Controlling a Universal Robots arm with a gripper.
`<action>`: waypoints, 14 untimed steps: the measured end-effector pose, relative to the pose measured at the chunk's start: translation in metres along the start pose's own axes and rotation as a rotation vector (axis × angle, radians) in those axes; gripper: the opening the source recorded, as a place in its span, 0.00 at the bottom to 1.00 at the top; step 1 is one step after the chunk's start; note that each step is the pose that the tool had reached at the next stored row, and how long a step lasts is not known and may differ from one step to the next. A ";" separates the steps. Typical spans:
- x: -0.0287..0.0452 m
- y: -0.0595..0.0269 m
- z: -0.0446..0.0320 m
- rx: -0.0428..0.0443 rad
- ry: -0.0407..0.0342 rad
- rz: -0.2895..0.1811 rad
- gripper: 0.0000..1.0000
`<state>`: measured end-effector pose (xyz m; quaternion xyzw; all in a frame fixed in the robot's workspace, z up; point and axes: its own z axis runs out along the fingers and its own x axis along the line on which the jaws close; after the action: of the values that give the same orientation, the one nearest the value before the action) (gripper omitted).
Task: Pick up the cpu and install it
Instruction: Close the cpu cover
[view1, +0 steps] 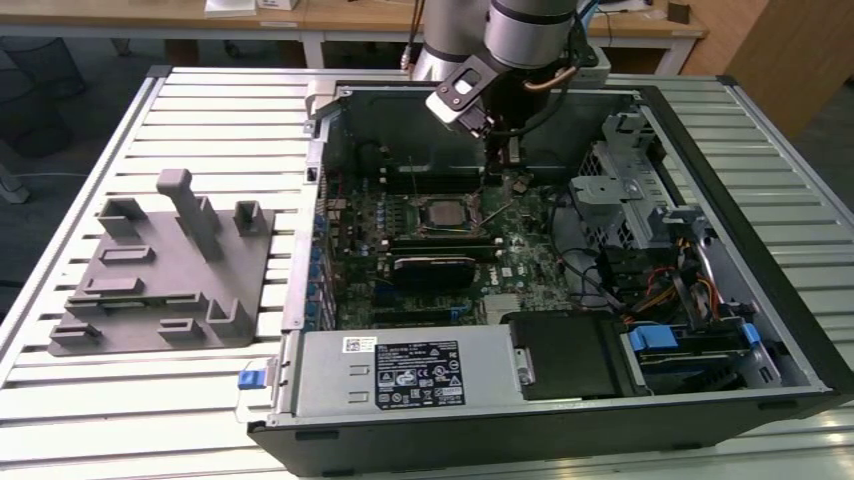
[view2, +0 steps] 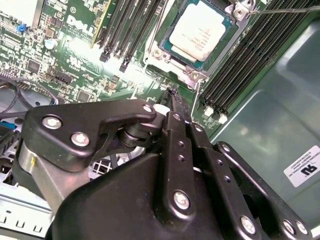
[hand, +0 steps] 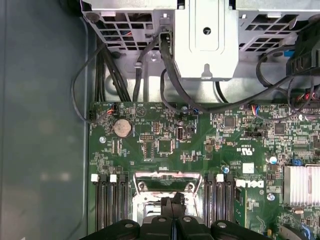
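The cpu (view2: 200, 29), a small square chip with a pale silver top, lies flat in the motherboard socket (view1: 441, 213), inside its metal frame. In the exterior view the cpu (view1: 441, 212) shows as a small shiny square in the middle of the board. My gripper (view1: 505, 160) hangs inside the open computer case, just behind the socket and above the board. In both wrist views its black fingers are pressed together with nothing between them. The gripper (view2: 172, 94) tip stands a short way off the socket's edge, apart from the chip. The gripper (hand: 172, 201) is just behind the socket frame (hand: 150, 177).
The open computer case (view1: 747, 200) lies on a slatted metal table (view1: 200, 110). Memory slots (view2: 235, 75) flank the socket. Cables and a drive cage (hand: 205, 40) sit along one case wall. A grey fixture block (view1: 160, 270) with upright posts stands at the exterior view's left.
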<state>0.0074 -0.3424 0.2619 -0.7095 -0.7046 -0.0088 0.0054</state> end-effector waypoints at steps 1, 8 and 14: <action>0.0000 0.0005 0.0000 0.0001 -0.0001 0.000 0.11; 0.0000 0.0038 0.0000 0.0000 -0.0001 0.000 0.11; 0.0001 0.0104 0.0002 0.0000 -0.0001 0.000 0.11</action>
<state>0.0178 -0.3424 0.2618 -0.7095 -0.7046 -0.0088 0.0054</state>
